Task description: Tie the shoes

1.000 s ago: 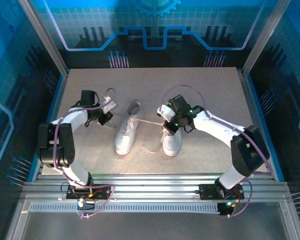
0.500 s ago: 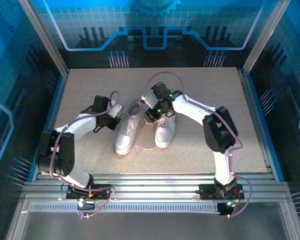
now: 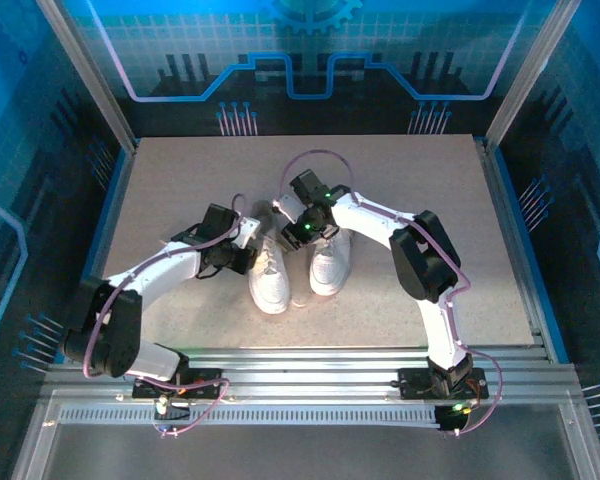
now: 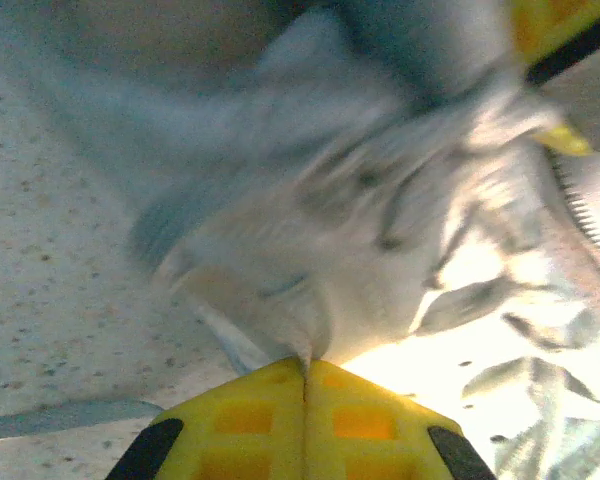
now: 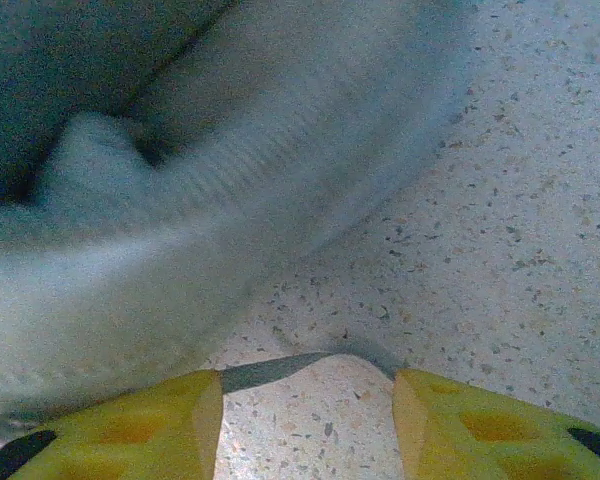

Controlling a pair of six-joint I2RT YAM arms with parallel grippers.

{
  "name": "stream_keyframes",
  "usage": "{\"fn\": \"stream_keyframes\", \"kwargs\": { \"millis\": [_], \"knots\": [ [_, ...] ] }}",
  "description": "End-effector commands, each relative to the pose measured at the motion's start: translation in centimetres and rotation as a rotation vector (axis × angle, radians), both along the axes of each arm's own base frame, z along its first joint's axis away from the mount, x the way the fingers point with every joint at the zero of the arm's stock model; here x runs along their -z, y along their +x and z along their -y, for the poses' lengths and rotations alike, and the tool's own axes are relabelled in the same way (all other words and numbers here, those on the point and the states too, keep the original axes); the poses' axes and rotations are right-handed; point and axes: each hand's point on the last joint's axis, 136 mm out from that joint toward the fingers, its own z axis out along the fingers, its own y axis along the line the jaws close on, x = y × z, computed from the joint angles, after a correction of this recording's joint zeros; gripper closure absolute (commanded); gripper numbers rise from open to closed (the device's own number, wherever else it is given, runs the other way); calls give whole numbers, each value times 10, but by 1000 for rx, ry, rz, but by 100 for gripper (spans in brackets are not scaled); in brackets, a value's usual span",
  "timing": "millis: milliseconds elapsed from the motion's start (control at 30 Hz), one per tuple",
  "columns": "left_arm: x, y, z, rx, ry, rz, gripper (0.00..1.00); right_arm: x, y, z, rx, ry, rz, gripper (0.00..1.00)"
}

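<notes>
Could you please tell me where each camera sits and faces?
Top external: above, behind the bases, looking down on table, shoes, both arms.
Left wrist: on left arm, facing a shoe close up; shut left end effector below.
Right wrist: low over table beside a shoe; open right end effector below.
Shared: wrist views both show shoe and table.

We note a flat table [image 3: 400, 180], pale beige and finely speckled up close, with a blue rail [image 3: 113, 205] along its left edge. Two white shoes lie directly on it near the middle, well inside every edge: the left shoe [image 3: 270, 282] angled, the right shoe [image 3: 330, 265] straighter. They sit just beside each other, toes toward the near edge.
</notes>
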Motion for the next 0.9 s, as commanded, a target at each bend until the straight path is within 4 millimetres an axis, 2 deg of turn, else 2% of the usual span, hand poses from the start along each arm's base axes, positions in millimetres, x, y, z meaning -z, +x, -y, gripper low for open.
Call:
{"fn": "stream_keyframes", "kwargs": {
  "millis": [0,133,267,367,500,567,633,733,867],
  "knots": [
    [-20,2,7,-10,-45,29,97,-21,11,5,37,7,37,52],
    [-23,7,-20,8,98,83,61,-30,8,19,53,-13,60,51],
    [-37,6,-45,63,152,141,45,-38,-1,35,66,-37,84,50],
    [-35,-5,-60,180,227,165,40,-43,-12,45,69,-33,94,50],
    [-1,-30,-64,474,351,147,39,-46,-26,55,74,-14,114,50],
    [7,-33,-58,563,341,172,38,-47,-33,58,72,-2,117,50],
    [12,-28,-55,625,353,191,36,-49,-39,60,68,11,124,50],
    [30,-17,-64,682,420,153,36,-51,-48,63,60,23,136,50],
    [49,2,-72,669,383,88,34,-54,-59,63,45,30,160,50]
  ]
}}
